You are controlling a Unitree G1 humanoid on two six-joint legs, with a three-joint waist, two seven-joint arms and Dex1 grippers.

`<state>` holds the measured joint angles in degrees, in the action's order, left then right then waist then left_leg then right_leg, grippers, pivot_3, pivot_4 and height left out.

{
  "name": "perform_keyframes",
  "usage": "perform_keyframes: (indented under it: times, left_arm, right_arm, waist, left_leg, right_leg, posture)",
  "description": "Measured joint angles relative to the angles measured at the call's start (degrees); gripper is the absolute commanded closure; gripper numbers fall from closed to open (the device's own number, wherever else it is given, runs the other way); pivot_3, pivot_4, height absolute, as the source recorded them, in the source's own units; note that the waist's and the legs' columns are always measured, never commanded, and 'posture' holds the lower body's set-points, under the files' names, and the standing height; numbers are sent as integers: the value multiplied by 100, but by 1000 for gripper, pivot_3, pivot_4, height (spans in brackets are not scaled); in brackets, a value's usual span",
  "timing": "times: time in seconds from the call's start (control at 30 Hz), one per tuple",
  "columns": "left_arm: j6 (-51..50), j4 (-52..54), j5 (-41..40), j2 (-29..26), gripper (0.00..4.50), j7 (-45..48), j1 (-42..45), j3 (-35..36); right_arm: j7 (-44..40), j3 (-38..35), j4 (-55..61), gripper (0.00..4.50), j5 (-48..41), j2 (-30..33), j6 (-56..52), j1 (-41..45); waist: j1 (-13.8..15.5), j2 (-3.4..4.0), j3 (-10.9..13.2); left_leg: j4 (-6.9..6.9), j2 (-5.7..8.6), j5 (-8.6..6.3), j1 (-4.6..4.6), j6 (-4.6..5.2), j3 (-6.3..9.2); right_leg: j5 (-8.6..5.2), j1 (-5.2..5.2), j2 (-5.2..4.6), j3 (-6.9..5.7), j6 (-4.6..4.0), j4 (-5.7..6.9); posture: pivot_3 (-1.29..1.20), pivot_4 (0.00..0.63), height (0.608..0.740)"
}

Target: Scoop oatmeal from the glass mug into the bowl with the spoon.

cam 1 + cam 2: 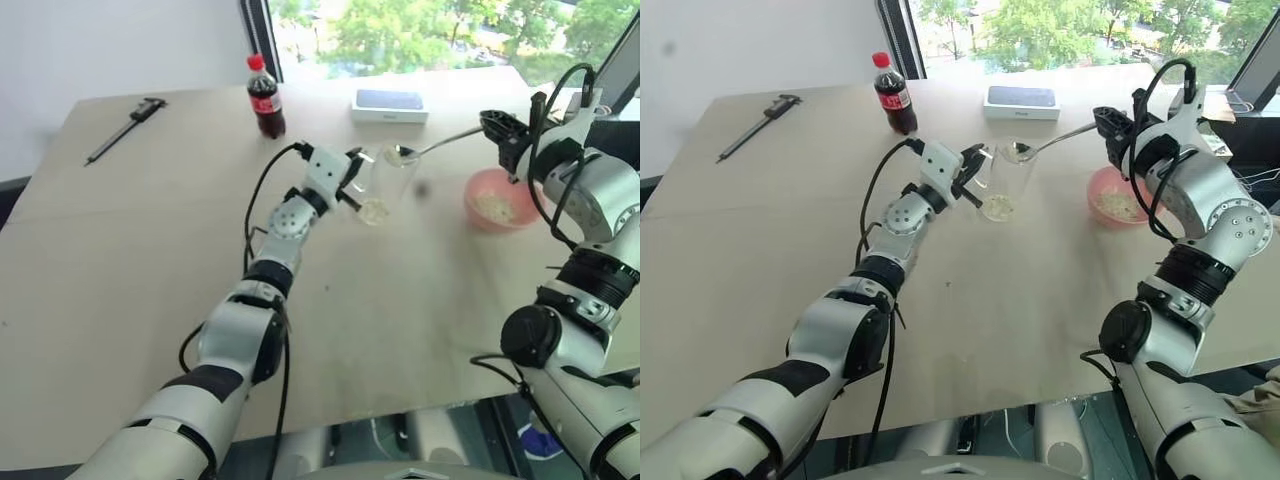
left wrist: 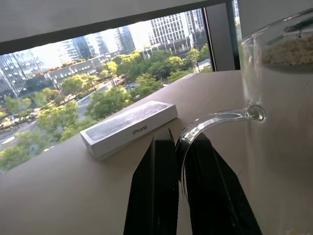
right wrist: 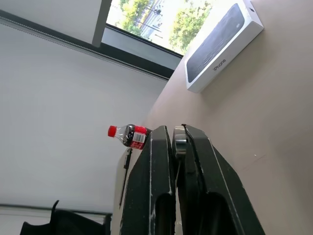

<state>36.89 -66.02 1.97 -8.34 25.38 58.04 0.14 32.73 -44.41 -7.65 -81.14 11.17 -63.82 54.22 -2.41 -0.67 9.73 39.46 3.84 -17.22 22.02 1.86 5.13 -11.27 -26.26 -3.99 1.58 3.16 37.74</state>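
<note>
My left gripper [image 1: 350, 180] is shut on the handle [image 2: 210, 122] of the glass mug [image 1: 378, 180], which leans a little over the table's middle. A thin layer of oatmeal [image 1: 375, 212] lies at the mug's bottom. My right gripper [image 1: 497, 126] is shut on the long handle of the spoon [image 1: 440, 143]. The spoon's oval bowl [image 1: 403, 153] is at the mug's rim, and pale flakes [image 2: 288, 51] show there through the glass. To the right of the mug, below the right gripper, the pink bowl [image 1: 497, 200] rests on the table with oatmeal in it.
A red-capped cola bottle [image 1: 265, 98] and a white phone box [image 1: 390, 104] stand at the back of the wooden table [image 1: 150, 250]. A dark caliper [image 1: 125, 128] lies at the far left. The right edge of the table runs behind my right arm.
</note>
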Motion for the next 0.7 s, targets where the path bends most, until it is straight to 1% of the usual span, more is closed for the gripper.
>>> perform_keyframes:
  times: [0.17,0.37,0.47,0.7]
  left_arm:
    - [0,0,-48,1,4488,64,-57,52]
    - [-1,-13,-50,32,4488,64,-81,110]
    - [-1,-13,-50,44,4488,64,-81,121]
    - [-1,-36,-41,101,4488,80,-81,136]
  right_arm:
    - [292,94,-13,4500,-598,13,352,-244]
    - [547,417,39,4500,-1158,33,785,-536]
    - [603,563,41,4500,-1327,78,954,-610]
    - [478,875,40,4500,-1580,395,1267,-795]
  waist:
    - [1,-1,0]
    - [4,-1,0]
    - [5,-1,-1]
    - [10,-1,-1]
  left_leg:
    - [0,0,0,0,1,-4]
    - [0,-1,0,0,1,-4]
    - [0,-1,0,0,2,-4]
    - [0,-1,0,1,3,-6]
  right_leg:
    - [0,0,0,3,0,0]
    - [0,0,1,2,0,0]
    - [0,0,1,2,1,0]
    - [0,1,1,2,1,-1]
  posture:
    - [0,150,740]
    - [0,150,740]
    - [0,150,740]
    - [0,150,740]
